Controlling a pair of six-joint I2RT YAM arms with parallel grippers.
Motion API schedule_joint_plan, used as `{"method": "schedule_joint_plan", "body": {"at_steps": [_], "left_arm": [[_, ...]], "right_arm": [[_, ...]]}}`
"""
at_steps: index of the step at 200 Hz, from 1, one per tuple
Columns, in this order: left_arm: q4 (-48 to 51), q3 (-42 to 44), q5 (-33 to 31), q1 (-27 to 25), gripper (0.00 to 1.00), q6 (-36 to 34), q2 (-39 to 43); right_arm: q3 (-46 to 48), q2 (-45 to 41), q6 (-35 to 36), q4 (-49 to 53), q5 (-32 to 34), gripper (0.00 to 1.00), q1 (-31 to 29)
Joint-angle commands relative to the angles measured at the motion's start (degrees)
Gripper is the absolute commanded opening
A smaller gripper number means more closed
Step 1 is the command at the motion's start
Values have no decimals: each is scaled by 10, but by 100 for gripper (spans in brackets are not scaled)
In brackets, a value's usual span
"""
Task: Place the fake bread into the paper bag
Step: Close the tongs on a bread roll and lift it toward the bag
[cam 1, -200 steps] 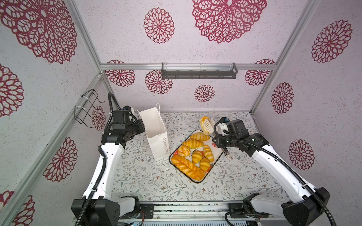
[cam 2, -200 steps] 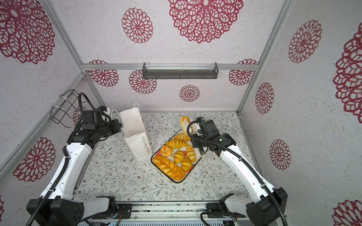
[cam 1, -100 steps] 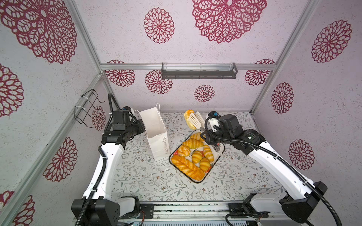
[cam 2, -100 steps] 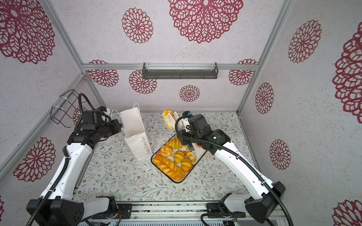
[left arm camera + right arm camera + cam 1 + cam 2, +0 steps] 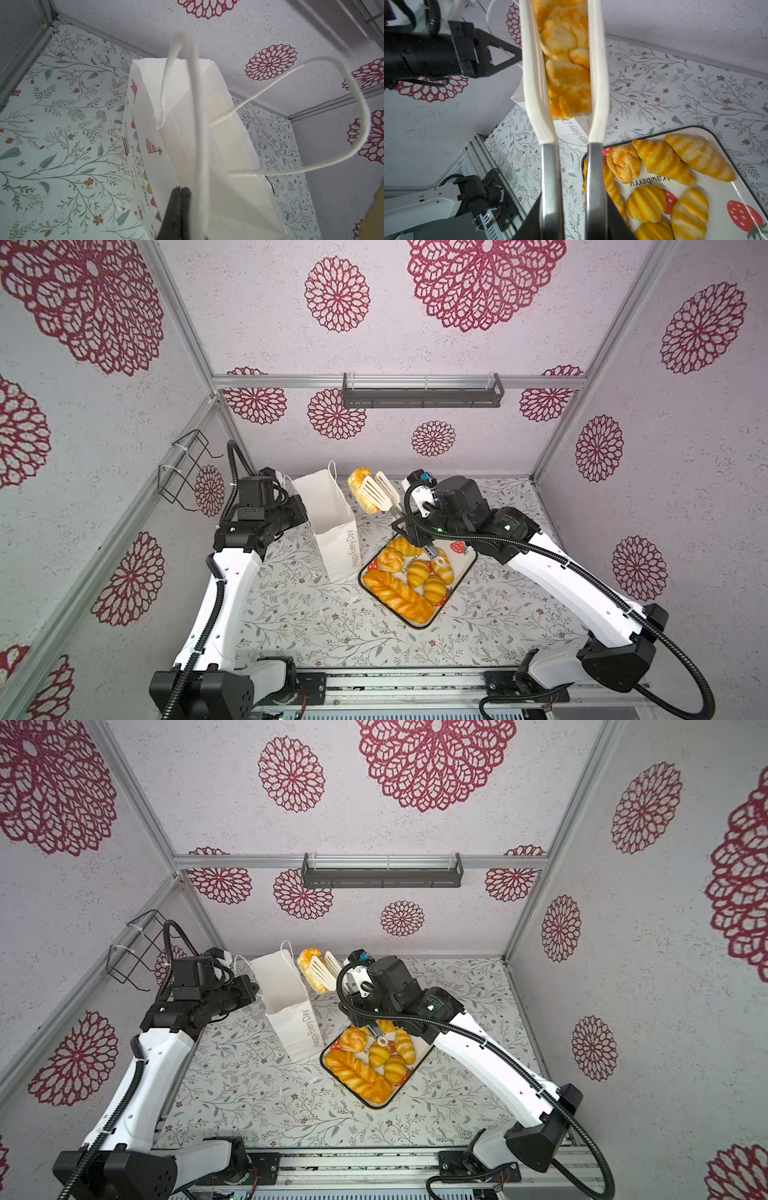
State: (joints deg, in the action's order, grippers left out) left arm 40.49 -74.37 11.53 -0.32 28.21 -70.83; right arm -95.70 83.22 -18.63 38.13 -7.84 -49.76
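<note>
2 claws aloft: left claw (image 5: 180,189) pinched tight, right claw (image 5: 573,207) narrowly clamped.

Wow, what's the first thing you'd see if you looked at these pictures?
A glossy golden toy pastry hangs in the air, squeezed in white-tipped steel tongs that the right claw holds beside the open top of the tall white paper bag. The left claw is pinched shut on the bag's rim. More golden toy breads crowd the cream strawberry-print tray next to the bag.
</note>
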Motion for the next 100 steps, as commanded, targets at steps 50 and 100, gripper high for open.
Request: {"method": "schedule_joint_plan", "body": {"at_steps": [50, 100], "left_arm": [[-20, 10, 3, 2, 0, 13, 13], [-23, 17, 1, 1, 0, 17, 20]], "right_arm": [[-84, 41, 28, -46, -34, 21, -44], [-108, 78, 28, -51, -50, 21, -56]]}}
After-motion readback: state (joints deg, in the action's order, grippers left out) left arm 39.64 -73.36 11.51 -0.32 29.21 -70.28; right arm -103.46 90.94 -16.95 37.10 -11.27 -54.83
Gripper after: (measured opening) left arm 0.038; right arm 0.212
